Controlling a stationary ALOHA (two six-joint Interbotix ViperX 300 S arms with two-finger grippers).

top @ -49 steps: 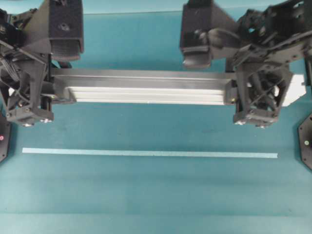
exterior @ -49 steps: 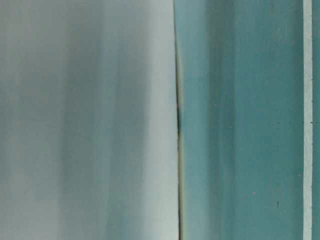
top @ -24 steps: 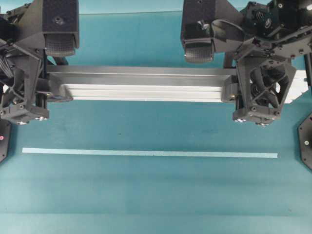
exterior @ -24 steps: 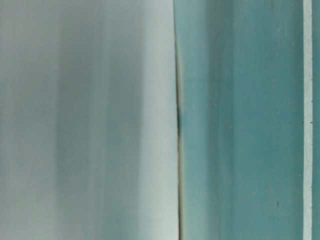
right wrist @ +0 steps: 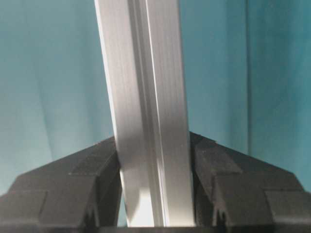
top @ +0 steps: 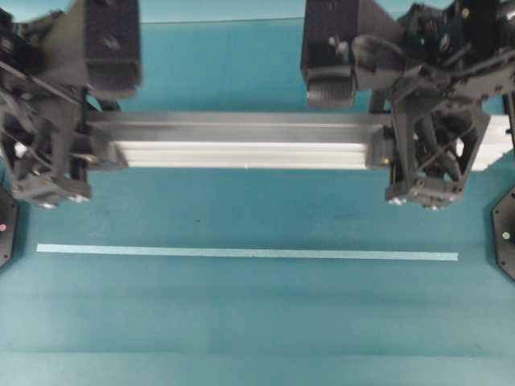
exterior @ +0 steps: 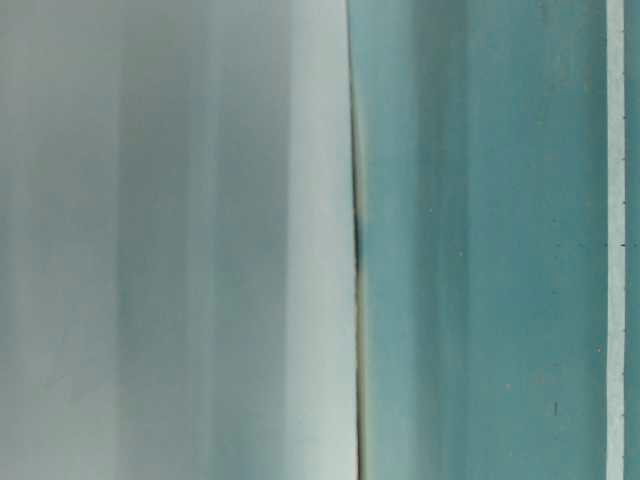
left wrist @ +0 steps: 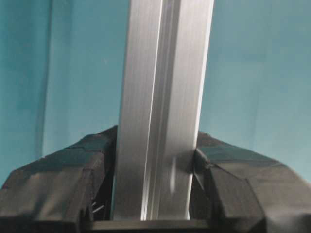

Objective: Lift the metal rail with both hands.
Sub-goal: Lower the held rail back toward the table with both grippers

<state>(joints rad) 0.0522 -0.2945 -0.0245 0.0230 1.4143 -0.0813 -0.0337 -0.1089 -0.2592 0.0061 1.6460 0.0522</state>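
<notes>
The metal rail (top: 241,145), a long grooved silver bar, hangs level across the far half of the overhead view, above the teal table (top: 257,322). My left gripper (top: 76,151) is shut on its left end and my right gripper (top: 426,153) is shut near its right end. In the left wrist view, the left gripper (left wrist: 155,145) presses both black fingers against the sides of the rail (left wrist: 165,73). In the right wrist view, the right gripper (right wrist: 153,145) clamps the rail (right wrist: 141,63) the same way, with teal table far below.
A thin pale tape strip (top: 247,253) lies on the table nearer the front, also seen as a tape strip (exterior: 616,240) in the table-level view. Black bases (top: 505,233) sit at both side edges. A blurred pale surface (exterior: 170,240) fills the left of the table-level view.
The rail and both grippers drifted slightly toward the far side, then back. The left arm is now motion-blurred. Both grips are unchanged.
</notes>
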